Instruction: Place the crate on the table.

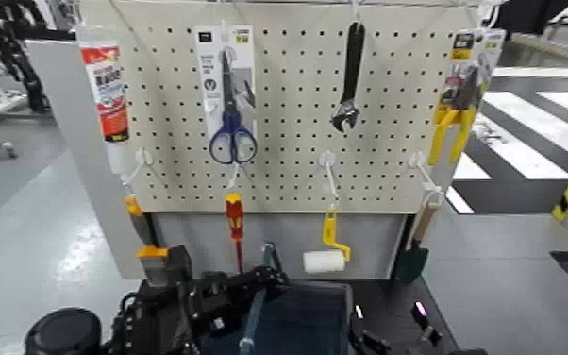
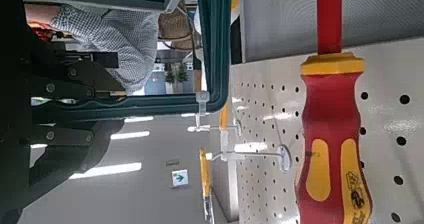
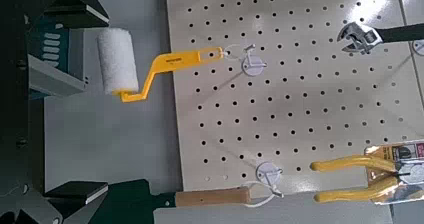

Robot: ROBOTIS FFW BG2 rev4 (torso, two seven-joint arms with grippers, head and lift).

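The dark blue-grey crate (image 1: 307, 319) shows at the bottom of the head view, in front of the pegboard, its thin blue handle bar (image 1: 253, 316) running toward me. My left gripper (image 1: 203, 300) is at the crate's middle. In the left wrist view it (image 2: 95, 106) is shut on the crate's teal-looking rim (image 2: 160, 105). My right gripper (image 1: 382, 342) is low at the crate's right end, and a corner of the crate (image 3: 55, 64) lies close before it. The black table (image 1: 396, 300) shows beside and behind the crate; I cannot tell whether the crate rests on it.
The beige pegboard (image 1: 288, 104) stands right behind the crate with scissors (image 1: 231, 132), a wrench (image 1: 348, 76) and yellow pliers (image 1: 453, 118). A red screwdriver (image 1: 235, 222), a paint roller (image 1: 324, 262) and a brush (image 1: 148, 255) hang low near the crate's far edge.
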